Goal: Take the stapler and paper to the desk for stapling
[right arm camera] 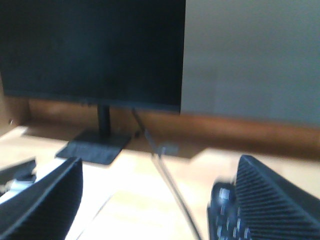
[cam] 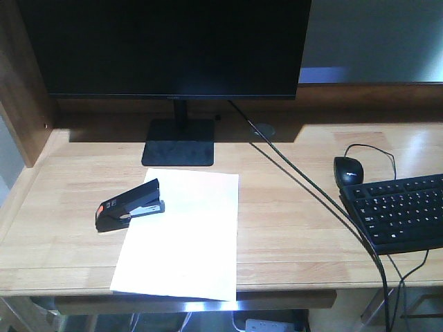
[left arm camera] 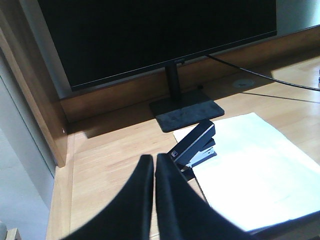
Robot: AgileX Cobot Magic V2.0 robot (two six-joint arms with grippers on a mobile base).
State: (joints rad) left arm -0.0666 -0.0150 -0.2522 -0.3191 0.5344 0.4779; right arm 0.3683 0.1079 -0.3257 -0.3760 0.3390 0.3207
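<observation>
Left gripper [left arm camera: 154,161] closed, empty; right gripper [right arm camera: 159,172] wide apart.

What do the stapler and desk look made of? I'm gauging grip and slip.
Stapler: likely black plastic shell, slight sheen, orange-red patch, silvery metal magazine showing at its side. Desk: light wood of jointed planks, smooth and somewhat glossy, judging by the glare.
</observation>
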